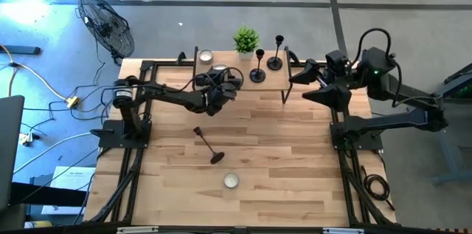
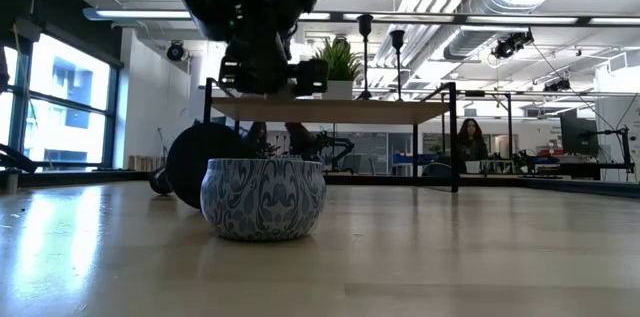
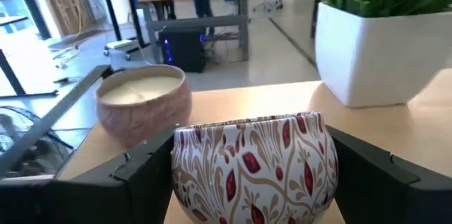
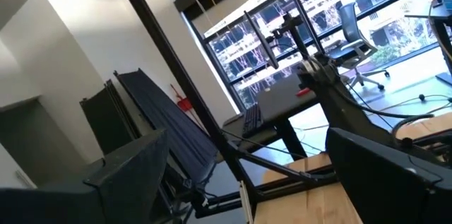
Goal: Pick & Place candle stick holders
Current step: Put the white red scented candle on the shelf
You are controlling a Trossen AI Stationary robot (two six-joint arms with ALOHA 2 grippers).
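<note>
The left hand is up at the small raised shelf at the table's twelve o'clock edge, its fingers closed on either side of a round tealight tin with a red leaf pattern. A second tealight in a pinkish tin stands just beyond it on the shelf, and the potted plant in its white pot is beside that. Two candle stick holders stand upright on the shelf toward three o'clock of the plant. A third candle stick holder lies tipped over on the table near its centre. A blue-patterned tealight sits toward six o'clock of it. The right hand waits at the table's three o'clock side, fingers spread and empty.
</note>
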